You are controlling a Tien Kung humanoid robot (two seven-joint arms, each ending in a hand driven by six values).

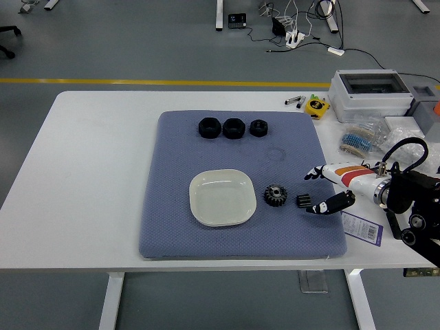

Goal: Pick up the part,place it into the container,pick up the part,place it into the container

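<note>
Blue-grey pad: quilted mat covering the middle of the white table; every task piece lies on it.
Right hand: white and black, reaching in from the right edge over the pad's right border, palm turned sideways.
Fingers: spread in a wide fork, the upper ones pointing left, the thumb lower and apart from them; nothing is held between them.
Small gear: black cylindrical toothed part, lying in the gap of that fork, just left of the thumb tip; whether the thumb touches it cannot be told.
Larger gear: black, flat on the pad, just left of the small gear and a little farther from the fingertips.
Container: pale cream square dish with rounded corners, left of the larger gear, well apart from the fingers, with nothing in it.
Three black nuts: in a row near the pad's far edge, well beyond and left of the fingertips.
Purple label: flat on the table just below the wrist.
Grey box: at the table's far right corner, beyond the hand.
Yellow tape measure: just left of that box.
</note>
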